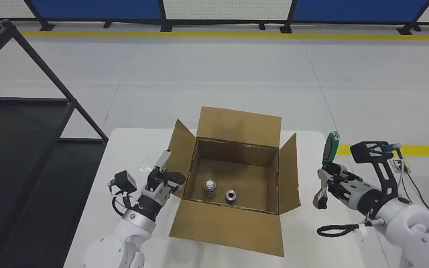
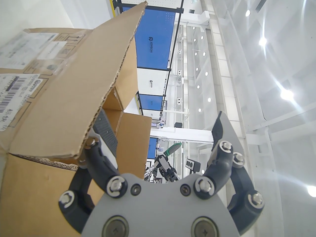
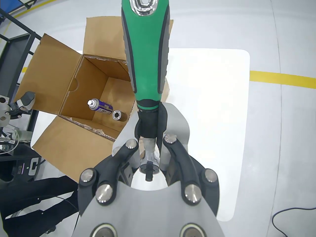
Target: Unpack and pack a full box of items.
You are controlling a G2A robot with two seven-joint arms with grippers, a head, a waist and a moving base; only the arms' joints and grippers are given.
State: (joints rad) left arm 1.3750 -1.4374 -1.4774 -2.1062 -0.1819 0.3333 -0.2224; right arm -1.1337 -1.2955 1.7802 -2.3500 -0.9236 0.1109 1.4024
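The right hand (image 3: 151, 130) hangs over the desk (image 1: 134, 147) beside the right flap of the box (image 1: 236, 153), clamped on an upright green-handled tool (image 3: 145, 50). The left hand (image 2: 161, 124) gapes wide, empty, beside the left flap. A spray can (image 1: 210, 188) and a metal socket (image 1: 230, 195) sit inside the box.
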